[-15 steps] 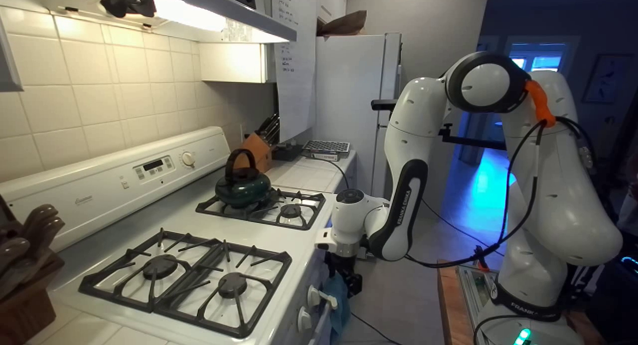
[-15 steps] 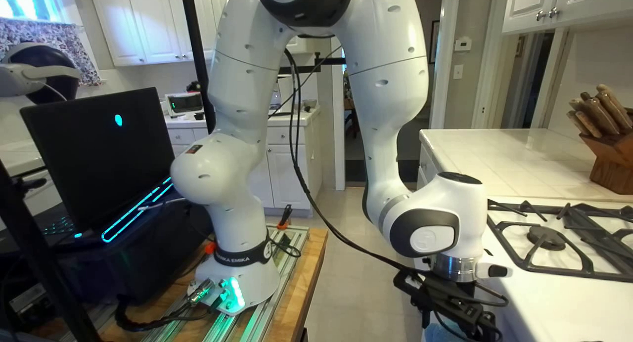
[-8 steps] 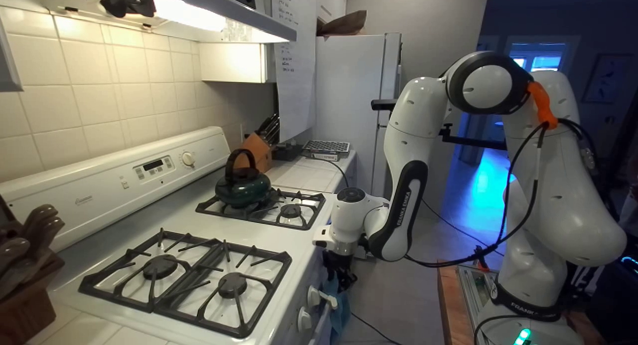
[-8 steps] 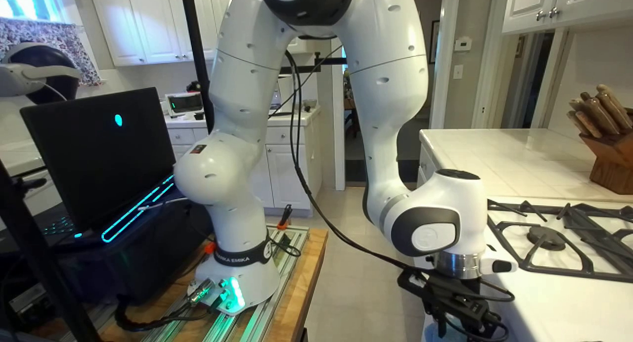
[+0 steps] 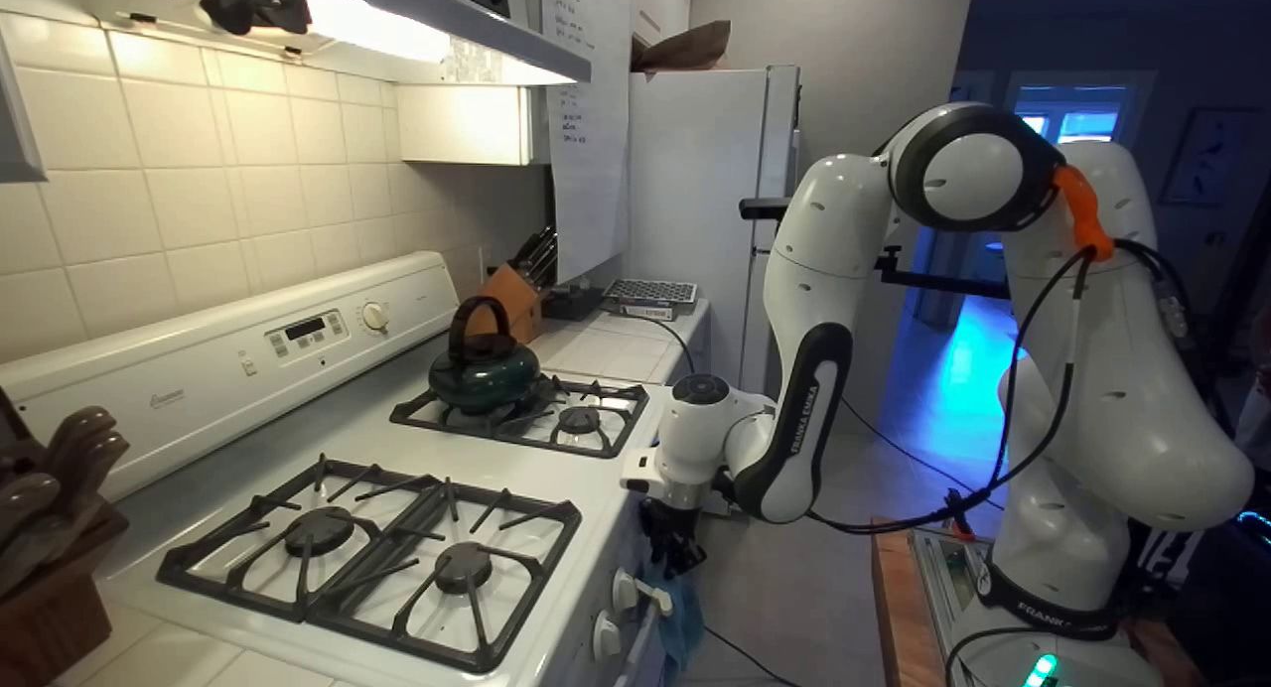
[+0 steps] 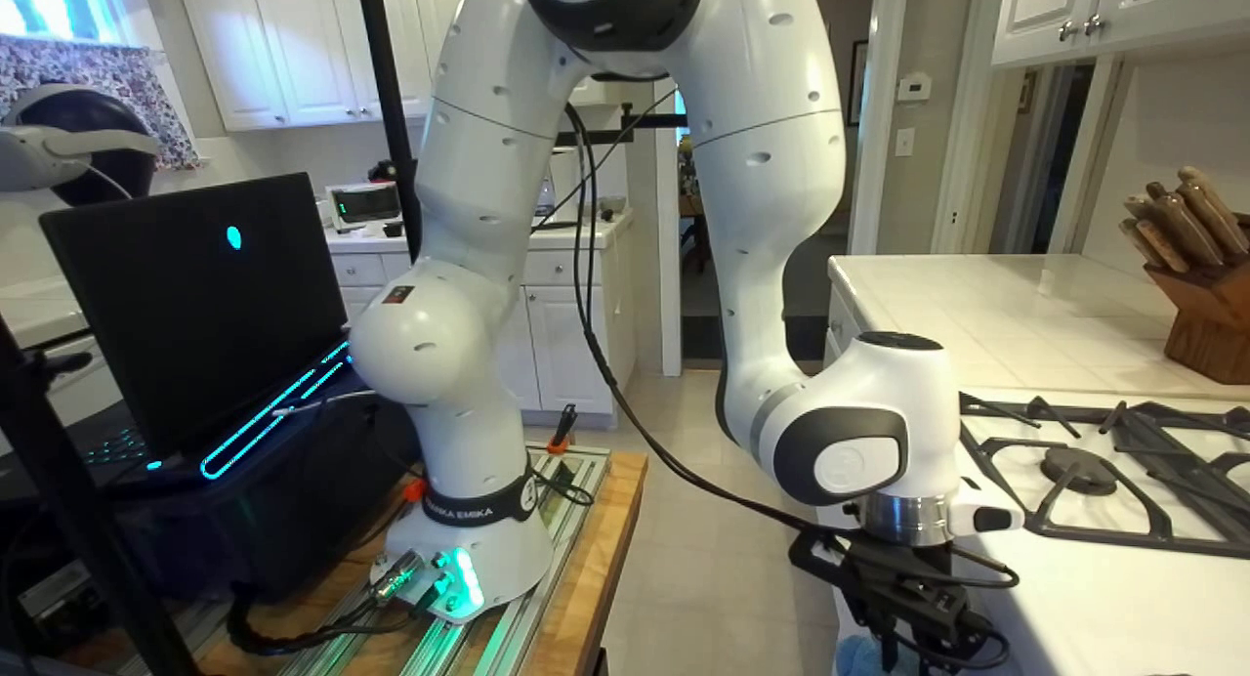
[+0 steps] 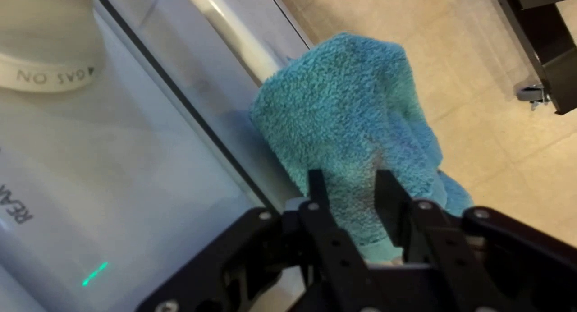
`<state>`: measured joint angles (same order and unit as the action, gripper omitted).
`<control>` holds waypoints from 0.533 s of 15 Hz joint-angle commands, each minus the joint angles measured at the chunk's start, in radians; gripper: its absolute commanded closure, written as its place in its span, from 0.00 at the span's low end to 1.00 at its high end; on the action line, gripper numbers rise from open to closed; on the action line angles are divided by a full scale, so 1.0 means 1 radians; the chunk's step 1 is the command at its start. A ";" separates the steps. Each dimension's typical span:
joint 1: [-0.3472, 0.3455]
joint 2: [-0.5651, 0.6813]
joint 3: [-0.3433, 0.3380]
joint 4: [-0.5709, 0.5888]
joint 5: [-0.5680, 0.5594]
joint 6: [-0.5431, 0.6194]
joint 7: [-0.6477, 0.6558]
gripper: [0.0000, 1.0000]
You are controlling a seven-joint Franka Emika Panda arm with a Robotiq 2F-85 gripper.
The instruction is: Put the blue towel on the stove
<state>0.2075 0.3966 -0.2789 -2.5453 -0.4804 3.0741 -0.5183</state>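
- task object: the blue towel hangs over the oven door handle, at the front of the stove and below its top.
- end effector: fingers stand apart over the towel, with blue terry visible in the gap. no fold appears pinched; whether the fingertips touch the towel cannot be told.
- destination: the towel is not yet on the burner grate. a dark green kettle stands on the far part of the stove.
- done: the end effector is at the towel, apparently positioned for the grasp.
- left: close on the towel, lift it clear of the handle, carry it over the front edge, lower it and release.
- progress, as judged: early; the grasp comes first.
- caution: a control knob projects near the handle and may catch the towel during lifting.
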 commanded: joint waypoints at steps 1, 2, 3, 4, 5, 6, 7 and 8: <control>0.035 0.039 -0.027 0.031 -0.007 0.046 0.029 0.64; 0.038 0.040 -0.028 0.030 -0.006 0.048 0.030 0.83; 0.041 0.041 -0.031 0.030 -0.006 0.050 0.030 0.84; 0.042 0.045 -0.032 0.032 -0.004 0.058 0.028 0.90; 0.044 0.043 -0.035 0.031 -0.003 0.063 0.028 0.98; 0.046 0.043 -0.037 0.030 -0.003 0.066 0.029 1.00; 0.047 0.043 -0.038 0.030 -0.002 0.068 0.030 1.00; 0.048 0.043 -0.041 0.029 -0.002 0.070 0.031 1.00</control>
<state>0.2321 0.4042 -0.3002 -2.5481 -0.4804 3.1050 -0.5076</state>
